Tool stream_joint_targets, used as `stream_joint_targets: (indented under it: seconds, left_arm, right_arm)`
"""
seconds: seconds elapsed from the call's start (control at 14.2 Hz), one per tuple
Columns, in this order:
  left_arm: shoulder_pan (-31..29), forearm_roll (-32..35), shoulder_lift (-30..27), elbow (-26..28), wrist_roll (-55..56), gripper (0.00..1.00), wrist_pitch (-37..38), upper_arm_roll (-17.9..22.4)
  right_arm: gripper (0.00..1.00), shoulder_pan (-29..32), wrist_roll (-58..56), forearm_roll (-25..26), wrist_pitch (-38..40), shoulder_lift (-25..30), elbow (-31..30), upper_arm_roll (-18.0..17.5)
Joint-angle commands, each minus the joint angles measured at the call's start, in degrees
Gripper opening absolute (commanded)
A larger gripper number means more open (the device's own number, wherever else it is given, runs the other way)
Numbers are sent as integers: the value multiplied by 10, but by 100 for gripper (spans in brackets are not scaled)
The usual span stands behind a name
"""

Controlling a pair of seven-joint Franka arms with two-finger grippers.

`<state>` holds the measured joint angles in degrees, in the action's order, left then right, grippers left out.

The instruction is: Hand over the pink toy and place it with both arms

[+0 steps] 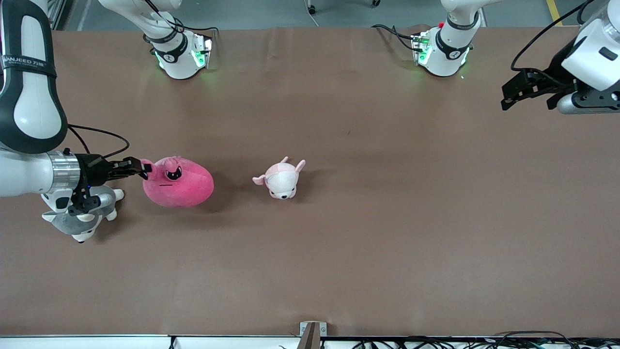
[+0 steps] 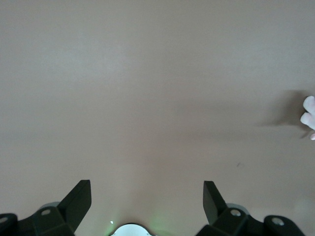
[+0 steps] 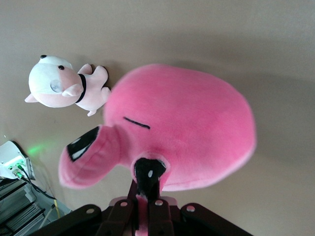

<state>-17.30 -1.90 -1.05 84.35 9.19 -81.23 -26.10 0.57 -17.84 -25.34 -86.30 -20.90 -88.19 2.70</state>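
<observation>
Hot-pink plush fills the right wrist view: the pink toy (image 1: pixel 178 182) hangs above the brown table (image 1: pixel 387 242) toward the right arm's end, and your right gripper (image 1: pixel 143 169) has its fingers pinched on a fold of fabric at the toy's edge, close to the black eye. That looks like a thin hold, so I would lower it slowly and watch that the fold does not slip out before the toy reaches the table. Keep it at the right arm's end and set it down there. The small pale plush (image 1: pixel 282 179) sits beside the toy, toward the middle; keep clear of it. A grey husky plush (image 1: pixel 82 215) lies under the right wrist. Your left gripper (image 1: pixel 525 89) moves away with fingers spread, over bare table at its own end. The right arm's dark band carries white lettering; it is too small to read surely.
</observation>
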Motion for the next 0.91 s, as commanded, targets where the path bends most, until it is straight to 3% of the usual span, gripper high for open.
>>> stream_joint_targets:
  seconds: [0.0, 0.84]
  left_arm:
    - [-32, 1, -15, 15, -49, 100, -2, -5]
    - [-61, 1, 7, -2, -69, 100, -25, 4]
  right_arm:
    - [1, 14, -5, -1, 8, -4, 11, -9]
    - [1, 35, -6, -13, 4, -58, 12, -9]
